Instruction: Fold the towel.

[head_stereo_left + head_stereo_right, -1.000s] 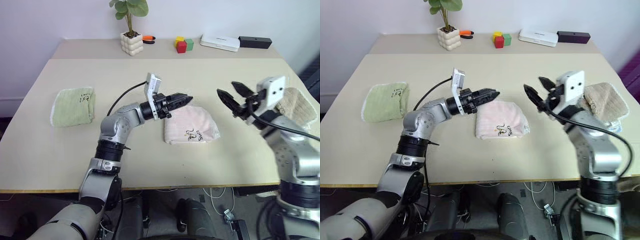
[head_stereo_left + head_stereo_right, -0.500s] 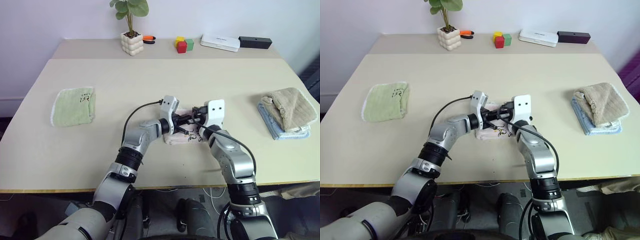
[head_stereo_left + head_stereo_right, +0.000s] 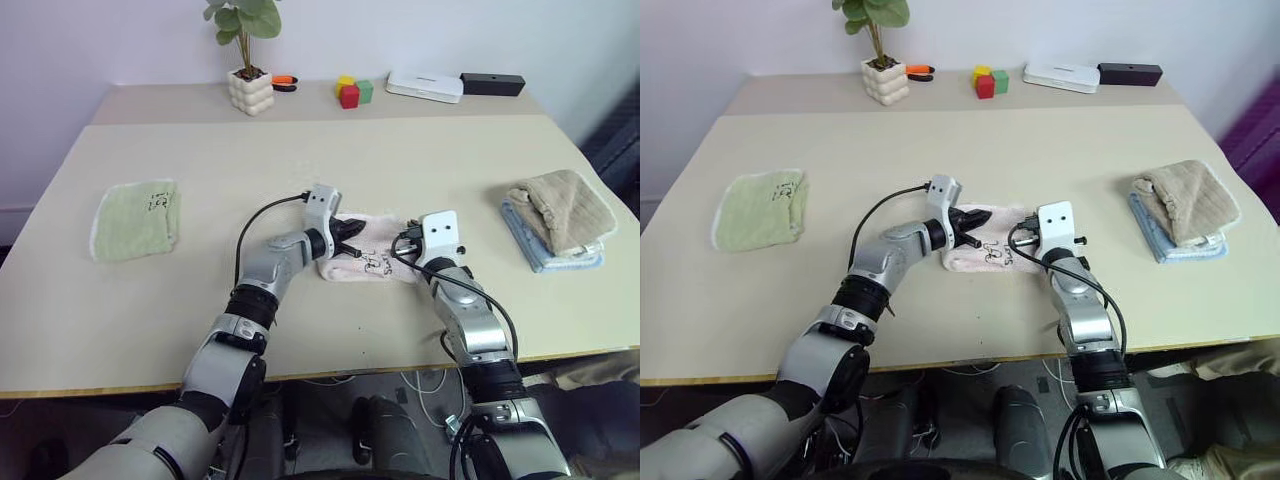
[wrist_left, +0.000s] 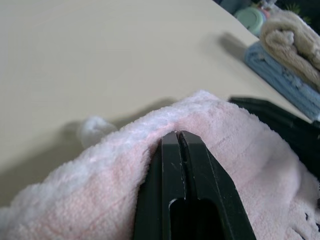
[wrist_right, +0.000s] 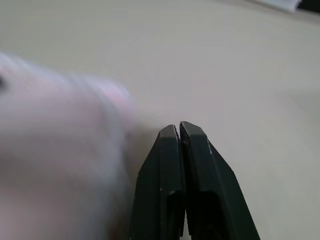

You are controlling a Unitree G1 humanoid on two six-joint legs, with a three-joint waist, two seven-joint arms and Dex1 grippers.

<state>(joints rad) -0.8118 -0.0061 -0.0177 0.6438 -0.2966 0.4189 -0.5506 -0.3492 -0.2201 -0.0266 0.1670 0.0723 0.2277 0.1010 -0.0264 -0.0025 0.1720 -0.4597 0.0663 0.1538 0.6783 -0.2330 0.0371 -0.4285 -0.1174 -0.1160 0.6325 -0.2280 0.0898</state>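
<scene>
The towel lies folded into a small pale pink pad at the middle of the table, its dark printed mark facing me. My left gripper is shut and rests its tips on the towel's far left part; in the left wrist view the fingertips press into the terry with no cloth between them. At the towel's right end sits my right gripper, low over the table. Its fingers are closed together beside the blurred pink edge, holding nothing.
A light green towel lies at the left. A tan towel sits on a blue cloth at the right edge. Along the back stand a potted plant, coloured blocks, a white box and a black box.
Both arms came down and inward from above the table to the pink towel. The right gripper went from open to shut. The camera view shifted slightly.
</scene>
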